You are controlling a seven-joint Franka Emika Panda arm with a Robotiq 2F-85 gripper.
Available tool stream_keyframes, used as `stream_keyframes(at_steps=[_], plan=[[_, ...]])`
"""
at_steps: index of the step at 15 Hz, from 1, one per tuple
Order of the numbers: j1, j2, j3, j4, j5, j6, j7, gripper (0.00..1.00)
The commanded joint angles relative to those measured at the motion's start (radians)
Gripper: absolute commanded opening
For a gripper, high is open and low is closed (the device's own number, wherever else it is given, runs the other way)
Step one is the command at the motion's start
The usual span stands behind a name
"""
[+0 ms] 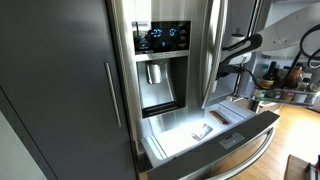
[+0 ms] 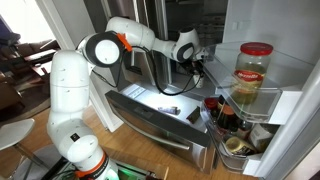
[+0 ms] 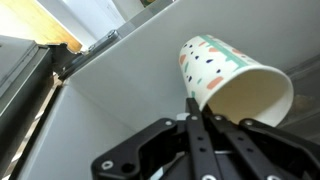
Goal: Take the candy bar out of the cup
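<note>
In the wrist view my gripper (image 3: 192, 102) is shut on the rim of a paper cup (image 3: 232, 78), white with green and orange marks. The cup lies tilted on its side with its mouth toward the lower right, and I see nothing inside it. Below it is the pale floor of the fridge's upper compartment. A slim, pale candy bar (image 1: 200, 131) lies on the drawer floor (image 1: 175, 138) in an exterior view. The arm (image 2: 150, 35) reaches over the drawer, with the gripper (image 2: 195, 64) inside the fridge compartment behind it. The gripper (image 1: 238, 62) is dark and small in both exterior views.
The fridge front has a water dispenser (image 1: 158, 72) and a lit panel (image 1: 160, 38). The open fridge door holds a red-lidded jar (image 2: 253, 75) and several bottles (image 2: 225, 118). A wooden floor lies beyond the drawer. The drawer's front handle (image 1: 235, 160) juts out.
</note>
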Motion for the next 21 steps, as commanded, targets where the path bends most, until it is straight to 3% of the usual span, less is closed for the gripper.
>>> stream_keyframes(at_steps=[1, 2, 3, 5, 10, 13, 18, 21], plan=[[-0.032, 0.057, 0.021, 0.08, 0.061, -0.087, -0.012, 0.1], [-0.033, 0.066, 0.021, 0.092, 0.068, -0.093, -0.007, 0.06], [-0.03, 0.074, 0.016, 0.098, 0.064, -0.089, -0.001, 0.35], [-0.028, 0.081, 0.016, 0.106, 0.06, -0.077, -0.005, 0.41], [0.012, 0.039, -0.005, 0.1, 0.004, -0.114, 0.026, 0.78], [0.064, -0.01, -0.039, 0.072, -0.085, -0.16, 0.075, 0.99], [0.149, -0.155, -0.081, -0.02, -0.317, -0.293, 0.154, 1.0], [0.153, -0.265, -0.058, -0.088, -0.364, -0.356, 0.148, 1.0]])
